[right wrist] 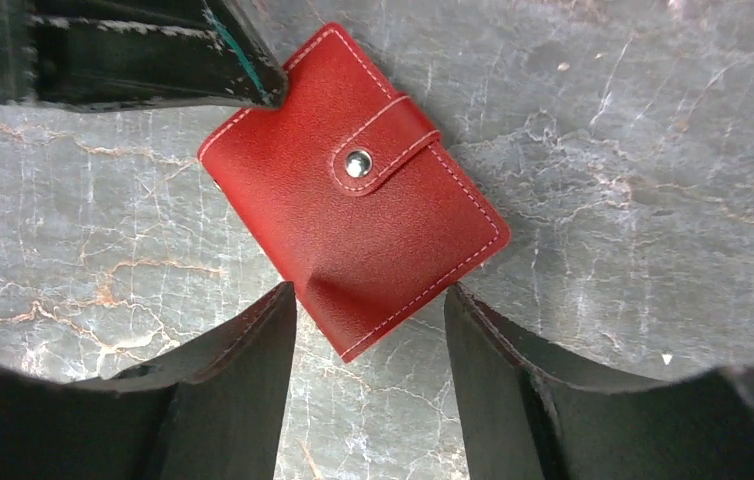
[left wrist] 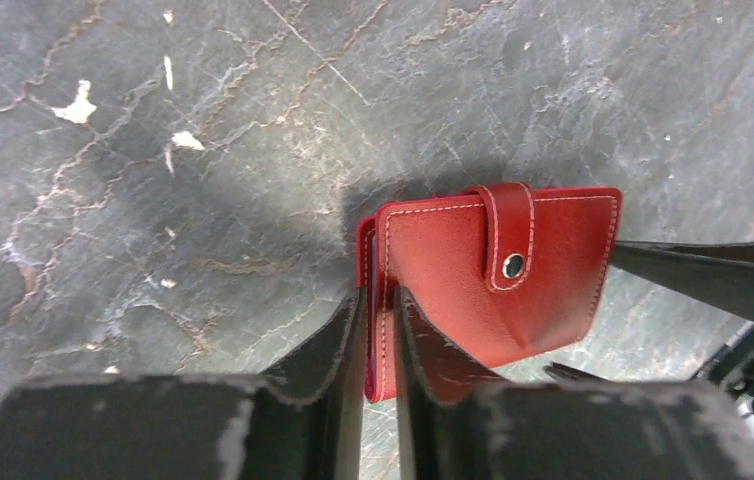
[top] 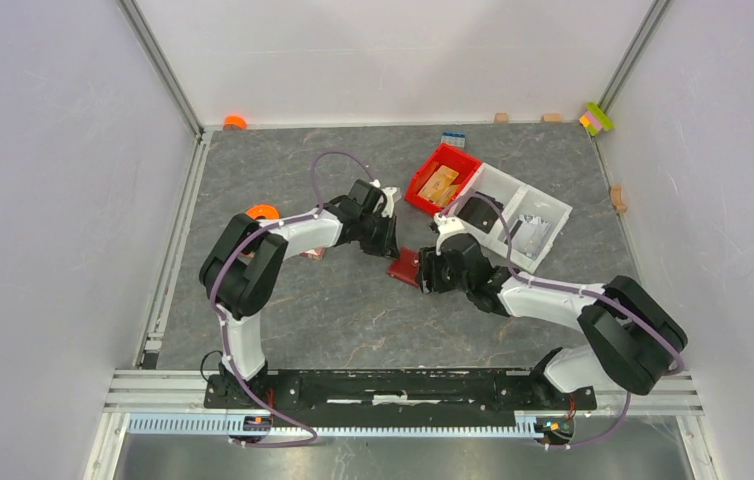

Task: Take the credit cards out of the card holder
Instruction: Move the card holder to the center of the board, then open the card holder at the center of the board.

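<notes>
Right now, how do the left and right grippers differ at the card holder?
Left gripper: jaws nearly shut, pinching one edge of the card holder. Right gripper: jaws open wide, straddling a corner of the holder without clamping it. The left comes in from the holder's far-left side in the top view, the right from the opposite side. Both meet at the same holder, its snap strap fastened.

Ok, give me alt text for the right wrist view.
A closed red card holder, strap snapped shut, lies tilted on a grey stone-look table. The open right tool straddles its near corner, and the left tool's fingers touch its far-left edge.
</notes>
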### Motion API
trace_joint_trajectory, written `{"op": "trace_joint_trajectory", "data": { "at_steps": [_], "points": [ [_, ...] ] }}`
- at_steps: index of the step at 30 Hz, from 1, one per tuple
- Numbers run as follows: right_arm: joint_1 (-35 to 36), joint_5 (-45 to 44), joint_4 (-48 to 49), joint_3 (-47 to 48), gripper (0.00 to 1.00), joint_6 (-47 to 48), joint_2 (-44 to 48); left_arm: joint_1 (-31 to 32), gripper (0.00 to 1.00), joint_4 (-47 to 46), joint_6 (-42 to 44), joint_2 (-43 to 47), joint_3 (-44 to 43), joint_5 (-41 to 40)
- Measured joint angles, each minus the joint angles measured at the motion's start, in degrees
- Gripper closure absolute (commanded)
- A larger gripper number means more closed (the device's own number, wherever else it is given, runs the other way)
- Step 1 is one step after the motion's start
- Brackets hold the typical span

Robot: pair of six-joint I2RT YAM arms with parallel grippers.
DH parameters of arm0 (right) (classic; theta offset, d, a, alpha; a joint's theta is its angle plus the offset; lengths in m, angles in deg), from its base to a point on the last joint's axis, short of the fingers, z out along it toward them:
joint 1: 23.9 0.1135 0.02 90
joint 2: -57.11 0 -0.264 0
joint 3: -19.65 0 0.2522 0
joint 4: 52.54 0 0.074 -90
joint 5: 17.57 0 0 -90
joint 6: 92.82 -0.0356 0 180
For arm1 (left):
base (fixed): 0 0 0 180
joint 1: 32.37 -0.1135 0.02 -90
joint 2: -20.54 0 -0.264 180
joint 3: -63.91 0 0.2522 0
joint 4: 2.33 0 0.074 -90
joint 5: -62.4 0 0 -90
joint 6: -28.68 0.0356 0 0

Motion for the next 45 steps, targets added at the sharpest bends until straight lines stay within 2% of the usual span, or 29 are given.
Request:
{"op": "trace_joint_trajectory", "data": {
  "at_steps": [1, 4, 10, 14, 20, 22, 31, 36, 41, 45],
  "points": [
    [0.48, -1.05, -0.85, 0.46, 0.34, 0.39, 0.48, 0.09, 0.65, -0.02, 0.35, 0.07, -0.02, -0.59],
    [1.14, -5.55, -2.58, 1.4, 0.33, 2.08, 2.75, 0.46, 0.53, 0.44, 1.36, 0.66, 0.02, -3.39],
    [1.03, -12.94, -2.4, 1.44, 0.37, 5.99, 6.23, 1.44, 0.48, 3.04, 1.6, 5.01, 2.01, -8.28],
    [1.03, -15.78, -2.1, 2.14, 0.44, 8.48, 5.16, 3.21, 0.55, 6.91, 1.62, 9.22, 3.08, -9.64],
    [1.03, -18.56, -3.23, 7.85, 0.55, 10.27, -2.14, 6.12, 0.87, 12.48, 2.64, 10.73, 2.75, -12.52],
    [1.03, -18.73, -4.13, 9.55, 0.57, 10.58, -4.22, 6.49, 0.93, 13.44, 2.93, 10.27, 2.73, -12.7],
    [1.03, -18.73, -8.52, 12.61, 0.67, 10.54, -9.6, 6.64, 0.96, 13.64, 3.02, 5.14, 2.62, -11.63],
    [0.9, -13.14, -10.1, 12.7, 0.75, 9.92, -10.36, 6.34, 0.97, 12.44, 3.02, 3.82, 1.31, -10.47],
    [0.68, -6.05, -9.4, 11.39, 0.73, 9.18, -9.33, 5.03, 0.96, 11.67, 3.02, 2.14, -0.33, -8.61],
    [0.7, -3.17, -9.01, 9.14, 0.6, 8.74, -6.43, 2.8, 0.91, 9.68, 2.99, 1.55, -0.61, -7.28]
  ]
}}
